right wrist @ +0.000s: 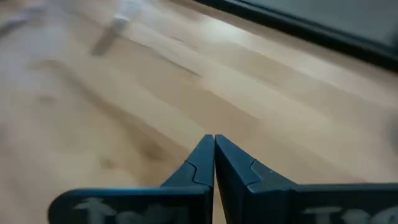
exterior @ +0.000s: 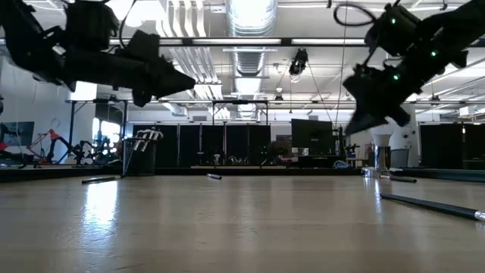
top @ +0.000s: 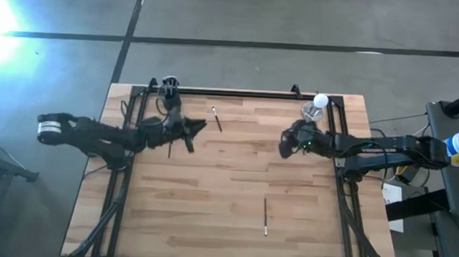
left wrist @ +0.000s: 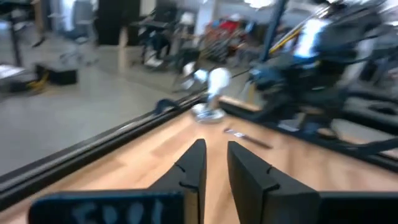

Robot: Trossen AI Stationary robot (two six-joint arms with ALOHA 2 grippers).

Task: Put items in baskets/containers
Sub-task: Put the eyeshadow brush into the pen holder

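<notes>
The right tool (top: 285,144) is hovering above the tabletop (top: 225,215) with fingers pressed together, holding nothing; the stick (top: 265,217) is lying below and in front of it, toward the near edge, long axis running near-to-far. Farther off, the left tool (top: 200,127) is hanging narrowly parted and empty, a short stick (top: 216,118) lying just beyond its tips, slanted, with the black cup (top: 170,84) behind at the far edge.

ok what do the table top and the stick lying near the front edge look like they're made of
Table top: looks like wood, butcher-block style, with pale and tan strips side by side and a slight sheen in the low view. Stick: thin, dark, with a pale tip; plastic or painted wood, too small to tell.
</notes>
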